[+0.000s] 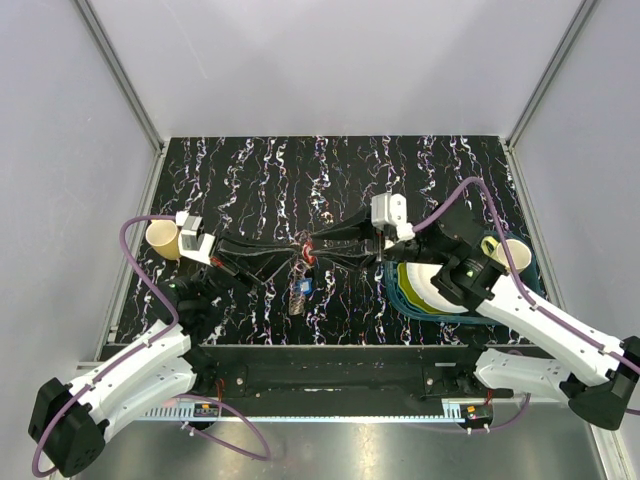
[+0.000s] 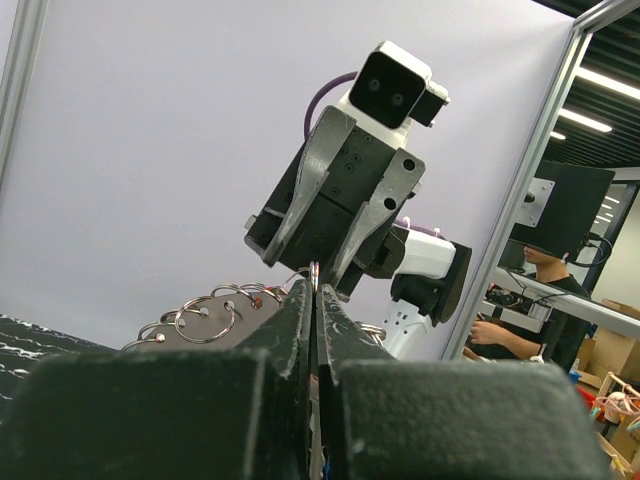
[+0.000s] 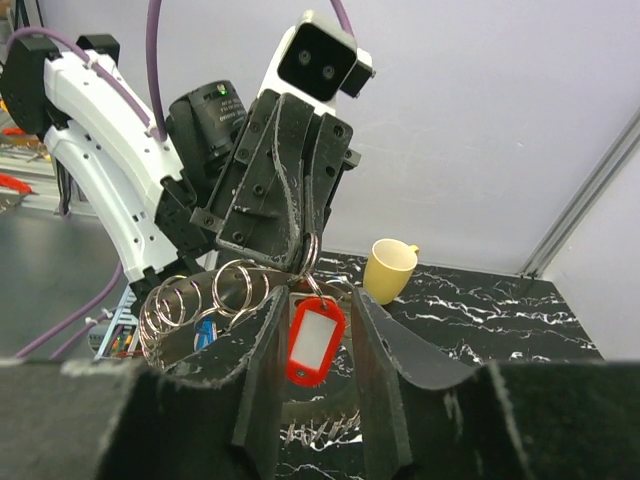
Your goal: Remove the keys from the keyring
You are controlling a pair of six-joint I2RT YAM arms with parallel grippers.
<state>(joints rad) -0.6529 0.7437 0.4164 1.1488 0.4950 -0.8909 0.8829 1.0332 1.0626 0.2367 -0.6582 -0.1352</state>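
One red key [image 3: 316, 340] between right pincer's [image 3: 315, 305] jaws, keyring [image 3: 215, 300] in left pincer [image 2: 313, 290]

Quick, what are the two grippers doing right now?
Left gripper: closed, holding the keyring.
Right gripper: open, either side of the red key.
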